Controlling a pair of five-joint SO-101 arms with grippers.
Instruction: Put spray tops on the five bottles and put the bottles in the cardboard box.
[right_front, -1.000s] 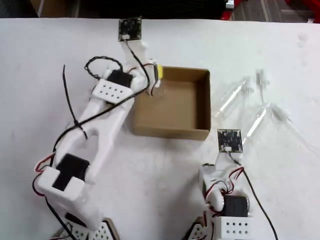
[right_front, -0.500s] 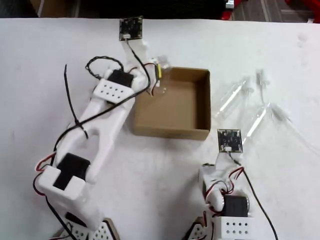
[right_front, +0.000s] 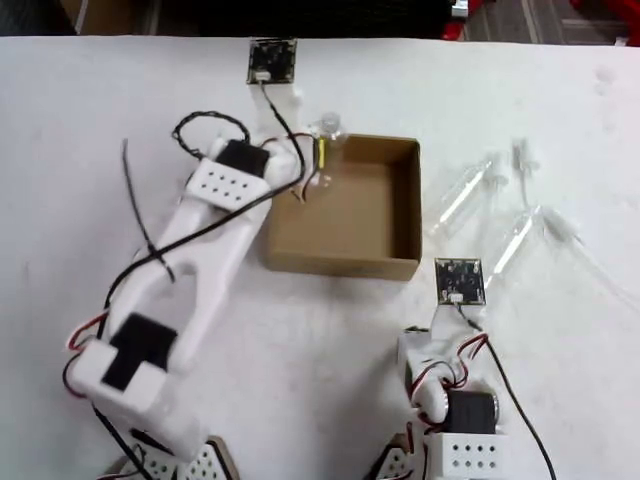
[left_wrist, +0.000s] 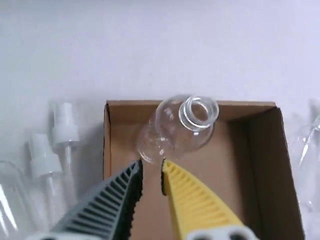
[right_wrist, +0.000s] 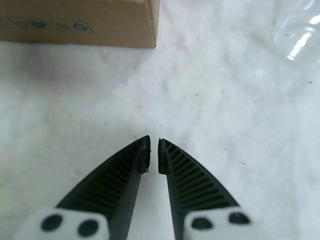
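Bearing blurred print, cardboard box (right_wrist: 75, 22); open-necked bottle (left_wrist: 177, 127) at the left gripper (left_wrist: 151, 172).

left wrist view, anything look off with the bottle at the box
Yes: the bottle just beyond the left claw is at the cardboard box edge with its neck open, no spray top on. Two spray tops lie on the table beside the box.

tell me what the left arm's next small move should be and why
Likely pull away from the clear bottle, leaving it in the cardboard box. The left gripper does not hold it, it leans loose at the box's corner, its neck is open with no top on, and two spray tops lie on the table beside the box.
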